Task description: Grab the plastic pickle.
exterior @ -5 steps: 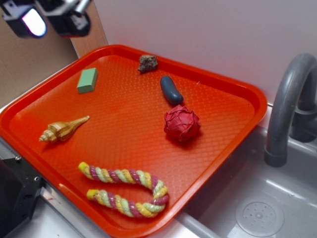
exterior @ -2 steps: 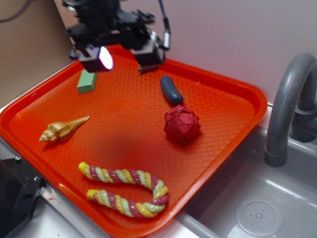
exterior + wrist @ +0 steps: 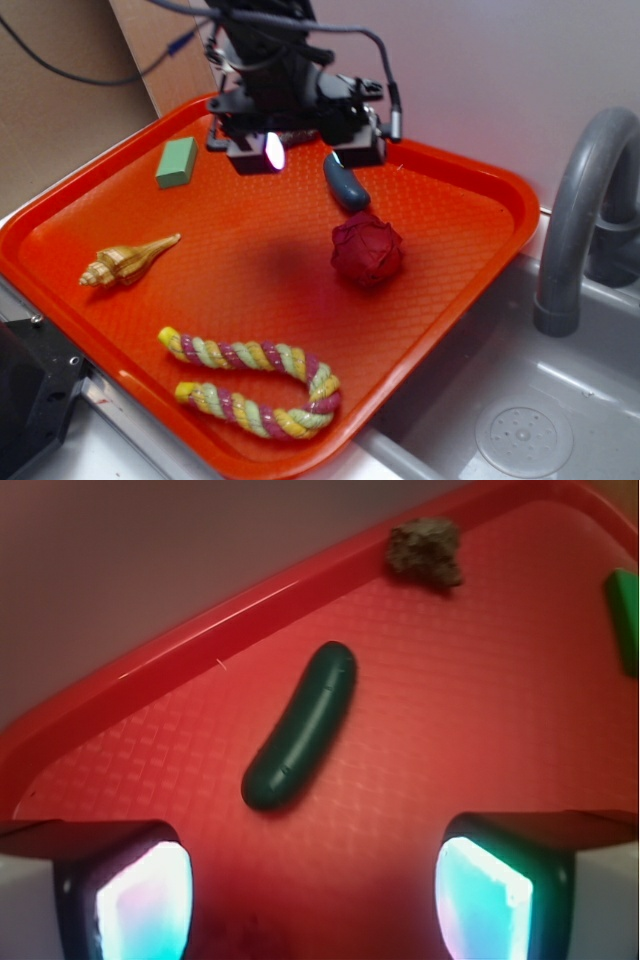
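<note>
The plastic pickle (image 3: 346,186) (image 3: 302,724) is a small dark blue-green oblong lying flat on the orange tray (image 3: 470,200), near its far rim. My gripper (image 3: 305,150) (image 3: 313,895) hovers above the tray just left of the pickle, open, with nothing between its fingers. In the wrist view the pickle lies slanted ahead of the two glowing fingertips (image 3: 145,905), clear of both. The arm hides the pickle's far end in the exterior view.
A red ball (image 3: 367,250) sits just in front of the pickle. A brown-grey rock (image 3: 426,550) lies by the far rim. A light green block (image 3: 177,162), a shell (image 3: 125,261) and a braided rope (image 3: 255,380) share the tray. A sink (image 3: 520,420) with a grey faucet (image 3: 585,200) is at right.
The arm has swung in from the upper left and come down over the far part of the tray, next to the pickle. It now hides the rock in the exterior view.
</note>
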